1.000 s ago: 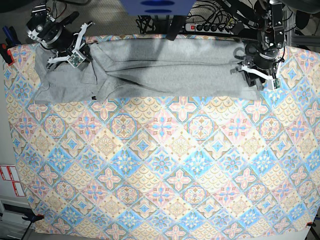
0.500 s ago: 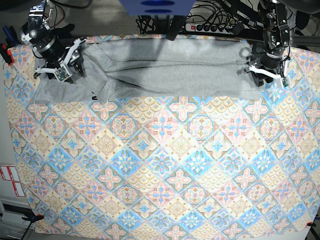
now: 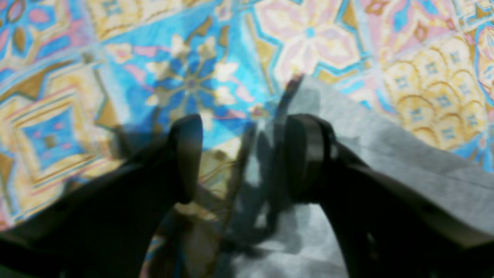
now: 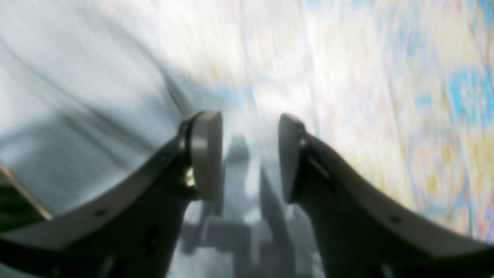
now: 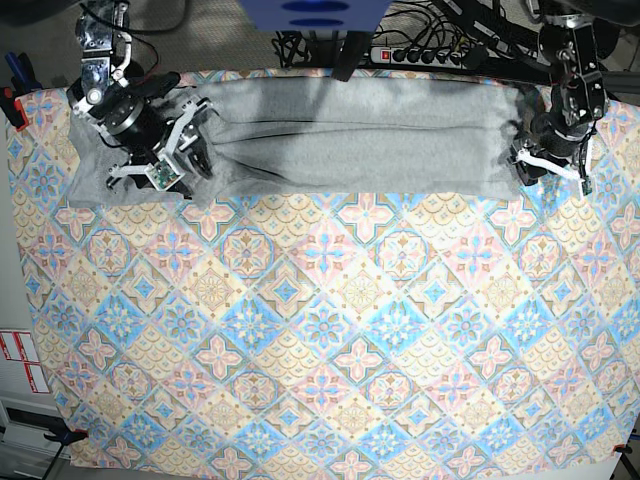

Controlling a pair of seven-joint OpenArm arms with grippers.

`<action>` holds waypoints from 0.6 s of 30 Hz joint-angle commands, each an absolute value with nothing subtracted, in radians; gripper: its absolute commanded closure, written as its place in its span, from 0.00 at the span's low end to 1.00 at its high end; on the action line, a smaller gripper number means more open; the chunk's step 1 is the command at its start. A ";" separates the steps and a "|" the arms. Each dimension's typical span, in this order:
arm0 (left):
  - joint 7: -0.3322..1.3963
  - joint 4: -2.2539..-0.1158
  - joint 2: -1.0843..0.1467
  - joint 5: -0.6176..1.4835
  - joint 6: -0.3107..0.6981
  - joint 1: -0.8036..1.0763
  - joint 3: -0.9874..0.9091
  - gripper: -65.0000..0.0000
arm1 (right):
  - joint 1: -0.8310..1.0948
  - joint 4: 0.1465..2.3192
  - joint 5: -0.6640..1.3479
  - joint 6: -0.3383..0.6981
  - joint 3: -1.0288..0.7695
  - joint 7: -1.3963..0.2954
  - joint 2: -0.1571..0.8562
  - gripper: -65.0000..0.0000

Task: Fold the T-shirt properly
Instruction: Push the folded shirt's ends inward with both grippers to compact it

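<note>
Both end effectors, left end effector (image 3: 243,158) and right end effector (image 4: 250,156), are hanging released over the T-shirt (image 5: 350,135) ends along the desk's (image 5: 330,340) far edge, probably lining up regrips.

The T-shirt (image 5: 350,135) is plain light heather grey, the cloth (image 5: 330,330) under it carries a diamond tile pattern of pastel blue, pink and beige-yellow florets, and the gripper fingers (image 4: 206,154) look black with what seem, through the blur, dark pads.
</note>
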State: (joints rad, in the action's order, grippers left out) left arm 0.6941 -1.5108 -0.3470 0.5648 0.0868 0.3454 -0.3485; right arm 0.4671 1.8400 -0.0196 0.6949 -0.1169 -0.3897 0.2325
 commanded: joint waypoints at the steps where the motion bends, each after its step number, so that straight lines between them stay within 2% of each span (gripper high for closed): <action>1: 0.699 -1.526 -0.363 0.568 0.091 0.340 -0.354 0.48 | 0.461 1.853 0.004 0.698 -0.122 -0.355 0.240 0.64; 9: 0.779 -1.529 -0.363 0.576 0.119 0.352 -0.278 0.48 | 0.461 1.848 0.004 0.698 -0.124 -0.354 0.240 0.64; 18: 0.780 -1.472 -0.360 0.575 0.119 0.372 -0.277 0.48 | 0.461 1.847 0.004 0.698 -0.128 -0.354 0.240 0.64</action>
State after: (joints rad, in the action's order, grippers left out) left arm 0.7700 -1.4727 -0.3496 0.5762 0.1211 0.3691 -0.2756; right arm 0.4637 1.8317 -0.0120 0.6975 -0.1234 -0.3782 0.2329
